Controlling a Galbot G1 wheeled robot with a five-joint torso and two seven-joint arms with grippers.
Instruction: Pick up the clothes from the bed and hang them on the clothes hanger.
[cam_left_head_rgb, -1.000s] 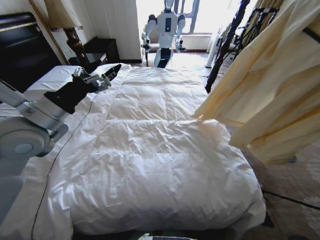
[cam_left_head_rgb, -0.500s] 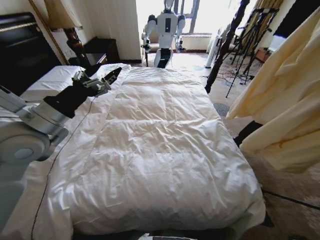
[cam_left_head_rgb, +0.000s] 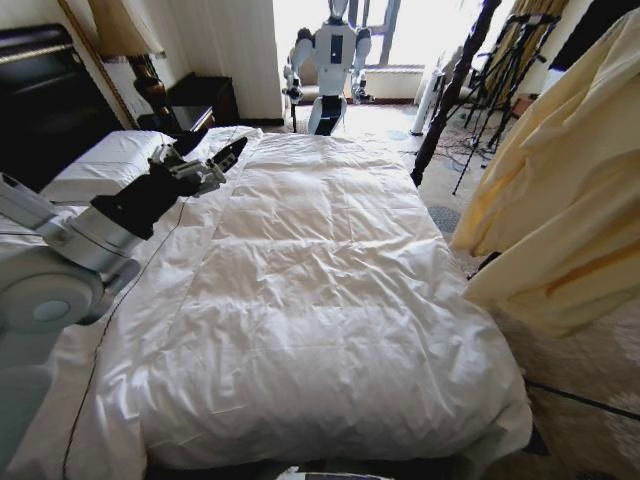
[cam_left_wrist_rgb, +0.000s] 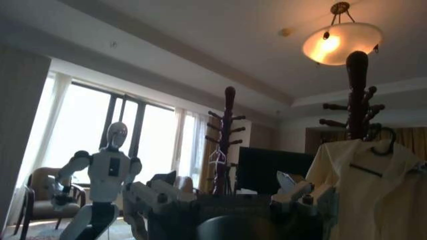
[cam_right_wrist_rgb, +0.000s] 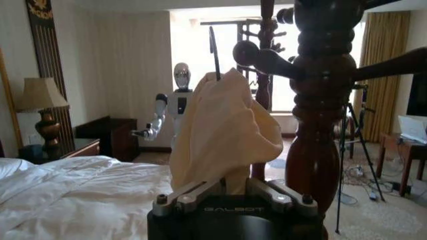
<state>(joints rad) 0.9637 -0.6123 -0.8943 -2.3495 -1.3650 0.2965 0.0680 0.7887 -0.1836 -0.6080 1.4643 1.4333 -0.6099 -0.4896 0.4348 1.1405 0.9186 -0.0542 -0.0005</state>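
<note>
Pale yellow-cream cloth, the clothes (cam_left_head_rgb: 575, 190), hangs off the bed (cam_left_head_rgb: 320, 300) beside a dark wooden coat stand (cam_right_wrist_rgb: 320, 115). The right gripper (cam_right_wrist_rgb: 230, 192) has its fingers pinched on that fabric, which bunches up just above them with the clothes hanger (cam_right_wrist_rgb: 213, 50) poking out. The left gripper (cam_left_head_rgb: 215, 160) hovers over the duvet, fingers spread.

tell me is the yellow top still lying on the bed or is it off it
Off it. The clothes hang in the air right of the bed, bunched in the right gripper; the duvet is bare.
</note>
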